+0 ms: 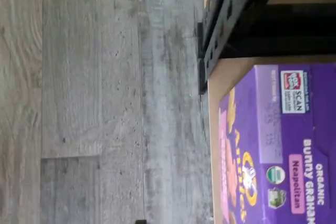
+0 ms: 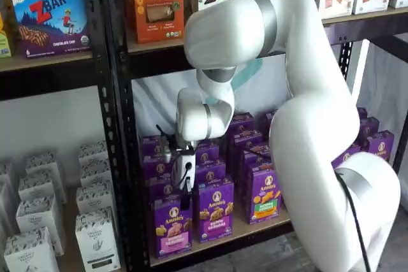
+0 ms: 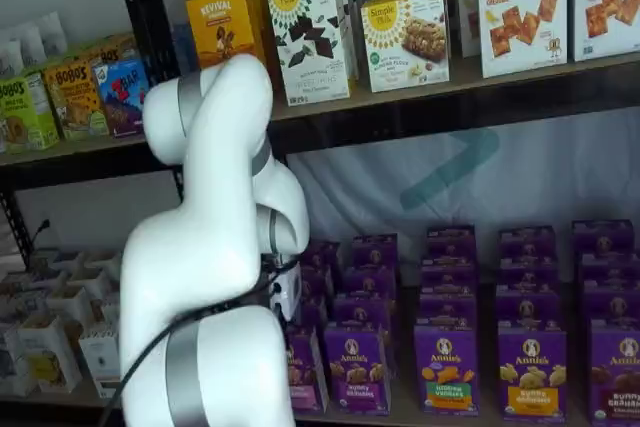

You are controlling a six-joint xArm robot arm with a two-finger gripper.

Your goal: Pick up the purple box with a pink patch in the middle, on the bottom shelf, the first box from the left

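The purple box [image 2: 172, 226] stands upright at the left end of the front row on the bottom shelf [image 2: 257, 226], with a rabbit logo and a pink band on its front. The wrist view shows its top and front, with a pink "Neapolitan" label [image 1: 278, 145], on the tan board [image 1: 217, 124]. My gripper [image 2: 185, 203] hangs in front of the box, fingers pointing down. No gap between the fingers shows. In a shelf view the arm hides most of the box [image 3: 304, 369]; only the gripper's white body [image 3: 286, 292] shows.
A like carton with a purple-blue band [image 2: 215, 211] stands right beside the box, then one with a green-and-orange patch [image 2: 264, 194]. More purple cartons fill the rows behind. A black upright [image 2: 118, 157] stands left of the box, with white cartons [image 2: 95, 237] beyond. Grey wood floor [image 1: 94, 98] lies below.
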